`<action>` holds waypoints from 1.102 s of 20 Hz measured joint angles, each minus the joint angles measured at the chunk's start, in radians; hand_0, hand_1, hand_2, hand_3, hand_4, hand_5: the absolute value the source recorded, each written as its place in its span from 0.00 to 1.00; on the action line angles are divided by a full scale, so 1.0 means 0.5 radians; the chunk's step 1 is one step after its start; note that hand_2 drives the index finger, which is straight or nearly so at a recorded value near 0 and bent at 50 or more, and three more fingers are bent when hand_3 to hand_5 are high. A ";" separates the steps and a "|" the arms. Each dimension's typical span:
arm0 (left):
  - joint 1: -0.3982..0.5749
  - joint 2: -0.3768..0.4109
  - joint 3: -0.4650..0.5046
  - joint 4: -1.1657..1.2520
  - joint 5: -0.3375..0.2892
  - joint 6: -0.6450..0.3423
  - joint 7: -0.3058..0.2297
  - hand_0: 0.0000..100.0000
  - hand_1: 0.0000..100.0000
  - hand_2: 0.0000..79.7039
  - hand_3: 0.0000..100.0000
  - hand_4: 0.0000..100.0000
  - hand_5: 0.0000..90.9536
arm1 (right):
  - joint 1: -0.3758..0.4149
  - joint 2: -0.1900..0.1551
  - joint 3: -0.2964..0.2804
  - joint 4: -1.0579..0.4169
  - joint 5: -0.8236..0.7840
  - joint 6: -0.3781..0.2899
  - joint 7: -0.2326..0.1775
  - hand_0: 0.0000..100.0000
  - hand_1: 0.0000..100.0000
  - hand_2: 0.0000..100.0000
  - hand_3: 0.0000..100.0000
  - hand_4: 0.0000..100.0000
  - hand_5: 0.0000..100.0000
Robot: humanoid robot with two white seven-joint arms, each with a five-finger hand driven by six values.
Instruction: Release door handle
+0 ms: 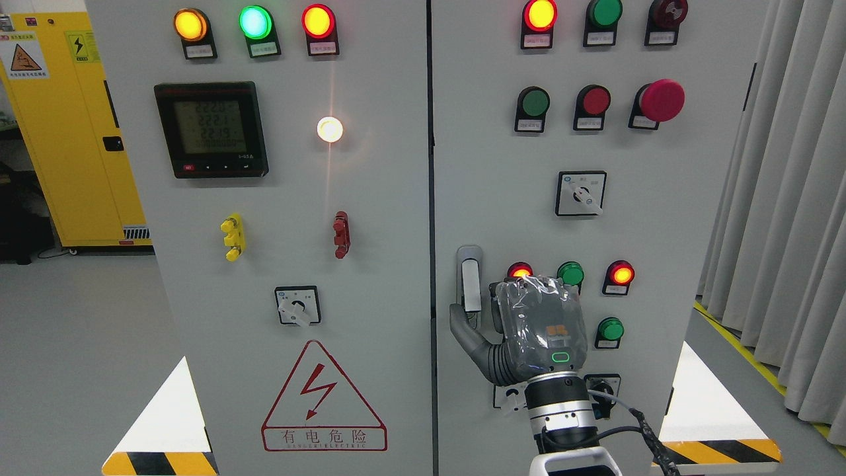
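Note:
The grey door handle (470, 281) stands upright at the left edge of the right cabinet door (661, 231). My right hand (538, 324), wrapped in clear plastic, is just right of and below the handle, its back toward the camera. The thumb (462, 327) is spread out to the left and curves up beside the handle's lower end. The other fingers are hidden behind the hand, and none wraps the lever. My left arm does not show.
The right door carries lit indicator lamps, push buttons, a red emergency button (661, 100) and rotary switches. The left door (297, 231) has a meter and a warning triangle. A yellow cabinet (66, 132) stands at the far left, grey curtains (786, 198) at the right.

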 measured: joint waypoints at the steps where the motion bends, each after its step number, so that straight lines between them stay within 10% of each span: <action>1: 0.000 0.000 0.000 0.000 0.000 0.000 0.000 0.12 0.56 0.00 0.00 0.00 0.00 | -0.001 0.000 0.000 0.001 0.000 0.000 0.000 0.40 0.26 1.00 1.00 1.00 1.00; 22: 0.000 0.000 0.000 0.000 0.000 0.000 0.000 0.12 0.56 0.00 0.00 0.00 0.00 | -0.003 0.000 0.003 0.010 -0.004 0.000 0.001 0.45 0.30 1.00 1.00 1.00 1.00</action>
